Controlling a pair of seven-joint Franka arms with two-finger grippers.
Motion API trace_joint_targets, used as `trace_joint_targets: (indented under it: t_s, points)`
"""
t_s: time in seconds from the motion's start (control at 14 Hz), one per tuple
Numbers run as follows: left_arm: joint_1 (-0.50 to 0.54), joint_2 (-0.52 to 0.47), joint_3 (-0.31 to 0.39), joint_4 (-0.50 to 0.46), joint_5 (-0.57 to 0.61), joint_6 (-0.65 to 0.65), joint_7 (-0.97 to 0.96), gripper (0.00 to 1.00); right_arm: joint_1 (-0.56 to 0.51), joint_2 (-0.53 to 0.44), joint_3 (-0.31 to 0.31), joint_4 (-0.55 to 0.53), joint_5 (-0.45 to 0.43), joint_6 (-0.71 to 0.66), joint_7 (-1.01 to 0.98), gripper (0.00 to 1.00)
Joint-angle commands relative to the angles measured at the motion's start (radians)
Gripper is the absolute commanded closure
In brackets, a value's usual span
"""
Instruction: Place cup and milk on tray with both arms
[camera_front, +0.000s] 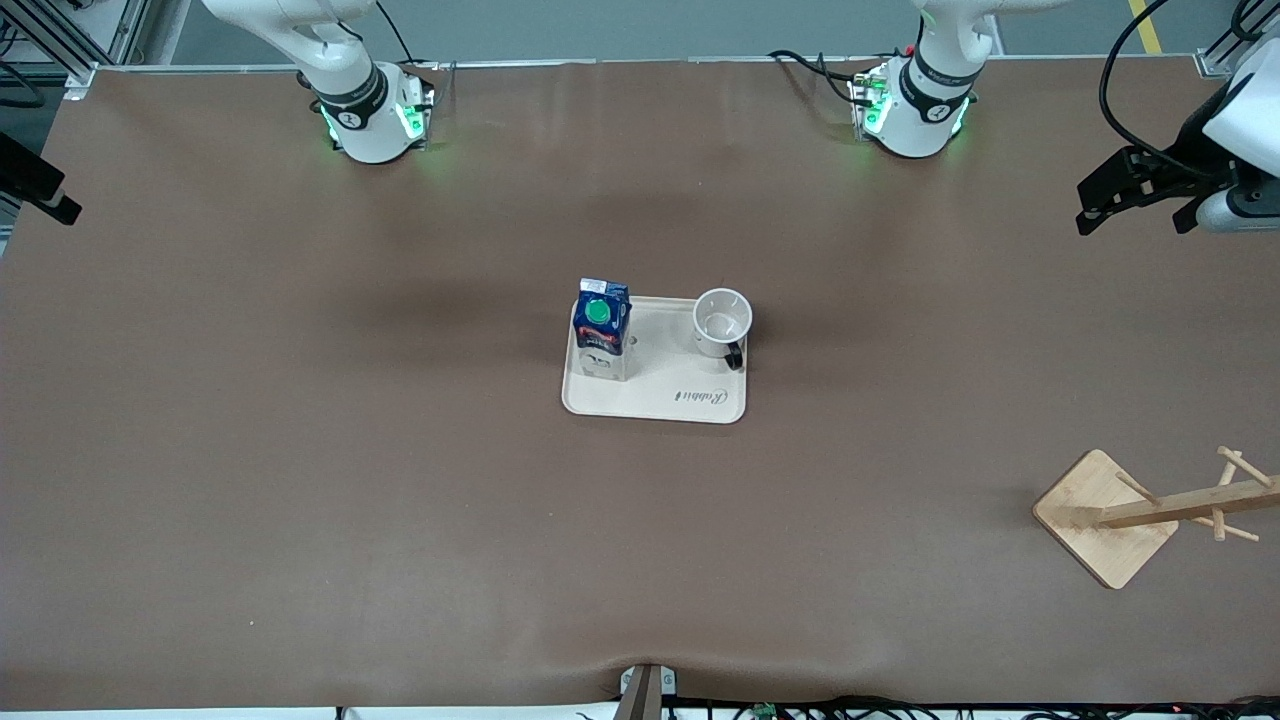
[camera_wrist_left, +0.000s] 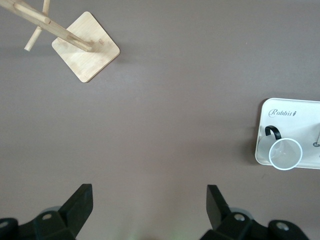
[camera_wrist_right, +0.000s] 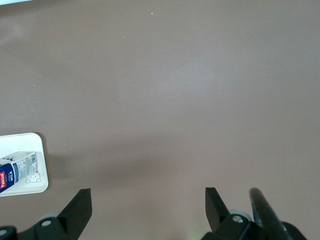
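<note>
Front view is showing milk (camera_front: 601, 328) and cup (camera_front: 722, 321) sitting on the tray (camera_front: 660, 400), left gripper (camera_wrist_left: 149, 205) and right gripper (camera_wrist_right: 148, 206) hanging spread-fingered, nothing remaining, I judge.

A robotics lab: two arm bases (camera_front: 375, 115) bolted at one edge of a brown-covered table (camera_front: 300, 450), aluminium framing and cables nearby.

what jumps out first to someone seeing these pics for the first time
The cream tray in the middle of the brown table draws the eye, with the blue milk carton and the white cup standing upright on it, apart. Both hands are open and empty: the left hand hangs over bare table, the right hand over bare table. A wooden rack stands nearer the front camera.
</note>
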Motion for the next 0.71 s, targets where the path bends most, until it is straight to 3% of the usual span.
trace_joint_targets:
  t_s: [0.0,0.64]
  points:
    - [0.009,-0.003,-0.007,0.019,0.006,0.000,0.007,0.00,-0.004,0.016,0.001,0.024,-0.019,-0.042,-0.004,0.00]
    - [0.006,-0.001,-0.007,0.020,0.006,-0.002,-0.004,0.00,-0.001,0.020,0.001,-0.022,-0.013,-0.070,-0.002,0.00]
